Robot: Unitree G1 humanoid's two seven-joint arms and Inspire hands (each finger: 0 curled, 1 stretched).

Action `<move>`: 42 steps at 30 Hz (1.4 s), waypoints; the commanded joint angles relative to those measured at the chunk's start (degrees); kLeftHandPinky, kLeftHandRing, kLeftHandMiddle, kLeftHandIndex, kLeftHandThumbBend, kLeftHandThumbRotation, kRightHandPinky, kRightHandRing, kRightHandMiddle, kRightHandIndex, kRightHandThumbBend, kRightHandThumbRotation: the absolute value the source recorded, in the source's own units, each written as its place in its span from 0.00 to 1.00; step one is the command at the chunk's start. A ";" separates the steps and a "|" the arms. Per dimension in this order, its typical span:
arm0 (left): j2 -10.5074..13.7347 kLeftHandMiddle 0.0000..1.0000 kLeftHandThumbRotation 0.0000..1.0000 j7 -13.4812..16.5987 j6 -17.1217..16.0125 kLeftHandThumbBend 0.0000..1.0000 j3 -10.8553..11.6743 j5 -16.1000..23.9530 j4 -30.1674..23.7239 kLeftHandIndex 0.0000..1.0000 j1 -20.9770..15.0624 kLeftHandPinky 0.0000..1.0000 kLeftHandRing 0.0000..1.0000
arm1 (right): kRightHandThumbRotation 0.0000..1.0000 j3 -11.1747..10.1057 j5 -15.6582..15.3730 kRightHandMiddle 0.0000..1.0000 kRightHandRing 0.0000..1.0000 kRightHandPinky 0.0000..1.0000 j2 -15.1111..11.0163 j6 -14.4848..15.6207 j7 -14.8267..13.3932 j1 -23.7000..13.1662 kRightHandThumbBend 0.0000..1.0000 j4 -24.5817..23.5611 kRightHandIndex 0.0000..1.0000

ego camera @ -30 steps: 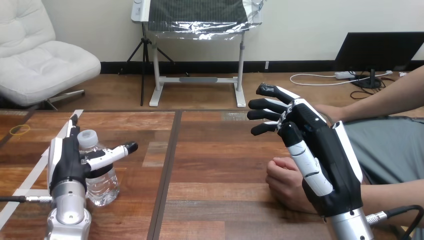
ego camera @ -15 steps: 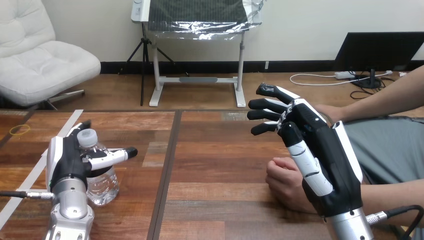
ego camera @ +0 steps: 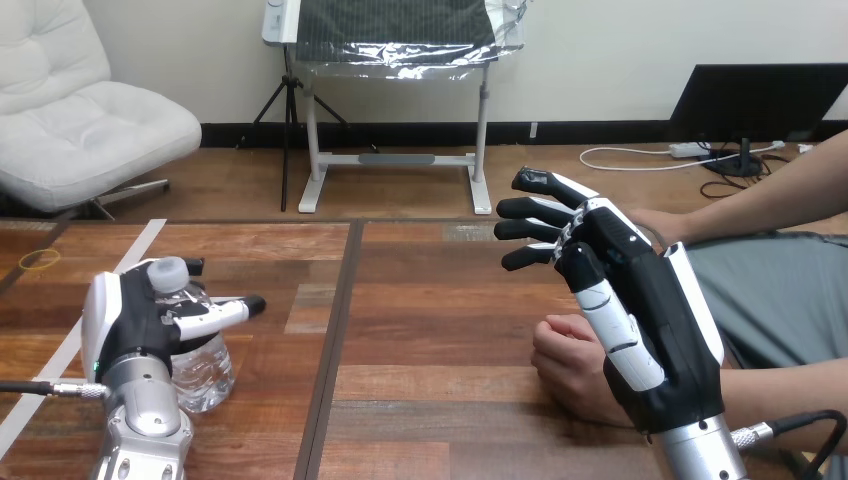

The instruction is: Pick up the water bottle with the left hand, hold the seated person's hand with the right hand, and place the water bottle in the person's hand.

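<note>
Standing upright near the table's [ego camera: 430, 300] left, near corner, the water bottle [ego camera: 205, 368] has its long axis vertical, its white cap [ego camera: 170, 270] pointing straight up and its base on the wood. It is clear plastic, and you can see the lower body below the hand.

Left hand [ego camera: 125, 320]: you have it wrapped on the bottle's upper half from the left. The thumb [ego camera: 215, 313] lies across the near face of the bottle, pointing right. A dark fingertip [ego camera: 193, 265] shows round the far side, just beside the cap. So the hand is grasping the bottle, curled on both sides of it, with the bottle not lifted. The silver forearm comes up from the near edge beneath it.

Right hand [ego camera: 640, 300]: released. You see its back, with fingers straight and spread, pointing far and left, raised over the right part of the table. It holds nothing.

The person's hand [ego camera: 565, 355] rests on the table as a loose fist, near the right side, just left of and under your right hand's palm. The robot hand overlaps it in the head view, so you cannot tell whether the two touch. No finger or thumb is curled round it. A second arm of the person reaches in from the far right, behind your right hand's fingers.

Bottle and person's hand are well apart, with the table's dark centre seam [ego camera: 335, 330] between them. A white tape strip [ego camera: 50, 365] runs diagonally just left of the bottle. A yellow rubber band [ego camera: 38, 258] lies at the far left.
</note>
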 commanded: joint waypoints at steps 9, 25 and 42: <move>-0.65 0.39 0.00 1.88 -1.65 0.74 -0.65 1.01 -2.11 0.45 -0.73 0.25 0.33 | 0.76 0.10 0.30 0.75 0.71 0.59 0.27 -0.77 -0.30 -2.01 0.57 -2.24 0.80; -1.20 0.38 0.00 4.01 -8.25 0.75 0.46 -0.08 -2.81 0.43 0.26 0.25 0.33 | 0.77 0.00 0.39 0.75 0.71 0.60 0.30 -0.86 -0.30 -2.33 0.56 -1.69 0.80; -1.46 0.40 0.00 1.71 -10.18 0.73 0.61 -0.40 -13.76 0.44 2.88 0.28 0.35 | 0.77 -2.43 -5.47 0.75 0.74 0.64 -0.42 -3.15 -4.19 -5.49 0.49 3.44 0.79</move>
